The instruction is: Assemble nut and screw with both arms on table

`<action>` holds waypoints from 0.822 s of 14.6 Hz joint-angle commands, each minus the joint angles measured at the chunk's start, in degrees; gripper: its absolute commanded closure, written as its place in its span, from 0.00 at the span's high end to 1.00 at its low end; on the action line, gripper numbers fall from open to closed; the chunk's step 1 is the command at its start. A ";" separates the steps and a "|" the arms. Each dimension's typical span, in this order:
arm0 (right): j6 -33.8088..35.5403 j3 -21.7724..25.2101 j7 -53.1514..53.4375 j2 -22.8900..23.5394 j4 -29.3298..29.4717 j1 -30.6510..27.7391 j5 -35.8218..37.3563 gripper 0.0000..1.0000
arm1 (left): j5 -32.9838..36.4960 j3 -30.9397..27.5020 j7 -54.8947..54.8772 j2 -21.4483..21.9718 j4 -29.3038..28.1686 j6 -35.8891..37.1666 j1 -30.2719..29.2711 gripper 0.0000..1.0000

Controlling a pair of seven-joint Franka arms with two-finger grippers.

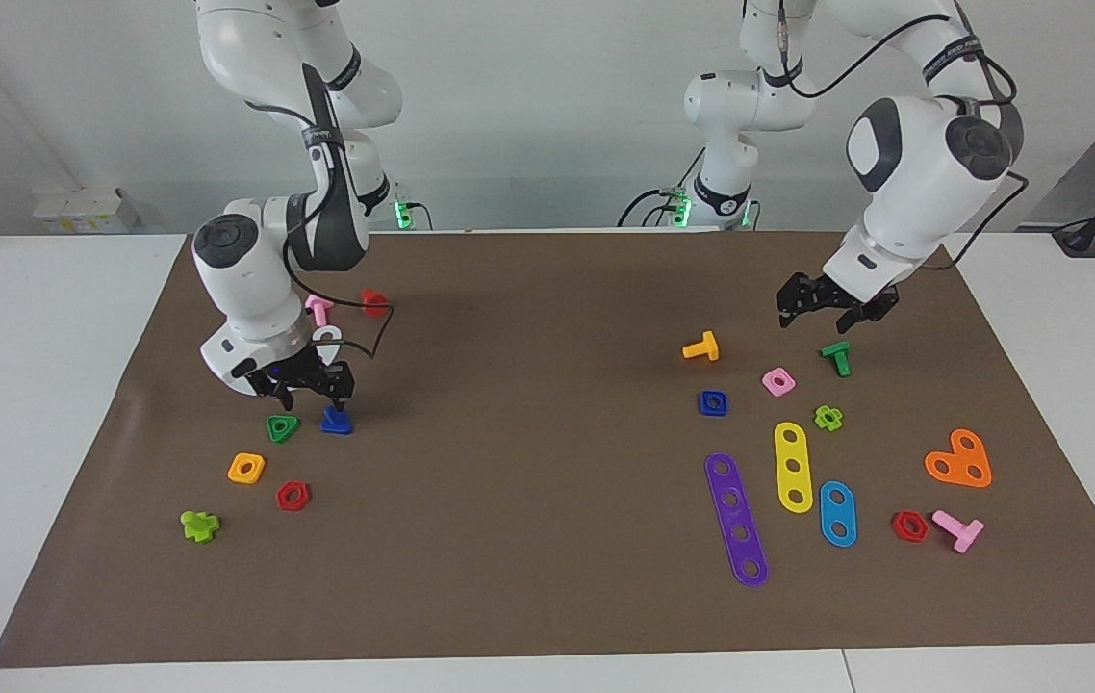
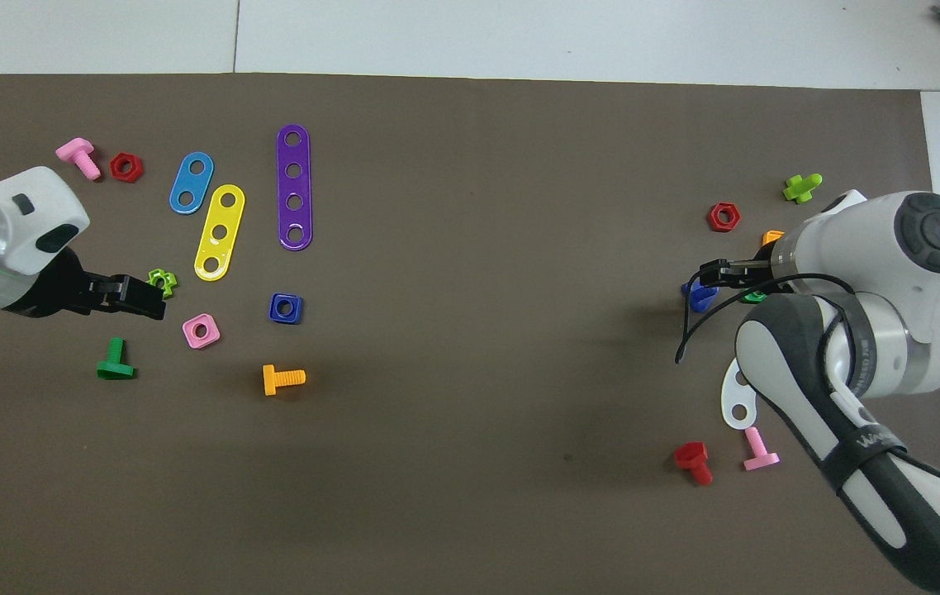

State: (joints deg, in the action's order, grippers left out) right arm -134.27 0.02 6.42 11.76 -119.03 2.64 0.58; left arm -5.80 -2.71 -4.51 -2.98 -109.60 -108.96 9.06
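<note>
White tabletop (image 1: 47, 385) under wide brown mat (image 1: 547, 318); pale wall at the robots' end. No readable writing; white lettering on the right arm's cable strap, illegible. No containers.

Right arm's end of table:
- Right gripper (image 1: 312, 390) (image 2: 705, 281), low over the mat, fingers parted widely, tips just above the screw.
- Screw (image 1: 337, 421) (image 2: 697, 296), blue, flat on the mat, partly hidden in the overhead view; contact with the fingers not discernible.
- Green triangular nut (image 1: 282, 427) just beside the screw.
- Orange square nut (image 1: 246, 468), red hex nut (image 1: 293, 496), lime bolt (image 1: 200, 526), farther from the robots.
- Pink bolt (image 1: 318, 308), red bolt (image 1: 374, 302), white strip (image 2: 738, 402), nearer to the robots.

Left arm's end of table:
- Left gripper (image 1: 822, 313) (image 2: 140, 296), raised over the mat near the green bolt (image 1: 837, 358); jaws wide open.
- Nut (image 1: 713, 402) (image 2: 286, 308), blue, flat on the mat, free, beside the pink square nut (image 1: 778, 381) and near the orange bolt (image 1: 702, 347).
- Purple strip (image 1: 736, 520), yellow strip (image 1: 793, 466), blue strip (image 1: 837, 513), orange heart plate (image 1: 959, 460), farther from the robots.

Mat's middle band between the two groups bare; wide margin along the edge farthest from the robots.
</note>
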 commanded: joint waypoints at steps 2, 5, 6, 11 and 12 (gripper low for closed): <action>-4.33 -0.28 -2.11 0.98 -1.99 -0.09 -1.28 0.77 | -1.32 -0.63 0.82 0.87 -6.76 -8.80 1.49 0.92; -5.82 -0.28 -1.85 1.51 -2.26 0.43 -1.19 0.73 | -1.76 -0.63 1.17 -0.79 -8.34 -13.10 3.42 0.91; -5.92 -0.28 -1.67 1.51 -2.35 1.05 -1.28 0.72 | -2.63 -0.63 1.69 -1.76 -8.96 -15.55 4.29 0.90; -5.92 -0.28 -1.67 1.42 -2.87 1.32 -1.28 0.57 | -3.25 -0.72 4.33 -5.71 -9.75 -22.51 6.76 0.88; -5.92 -0.28 -1.67 1.42 -2.87 1.32 -1.28 0.49 | -3.25 -0.72 4.51 -6.59 -9.75 -23.30 7.28 0.88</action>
State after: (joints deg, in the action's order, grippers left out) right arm -138.49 -0.19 6.41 13.43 -120.95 4.19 0.58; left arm -7.88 -2.55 -0.46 -8.47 -118.68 -129.58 14.99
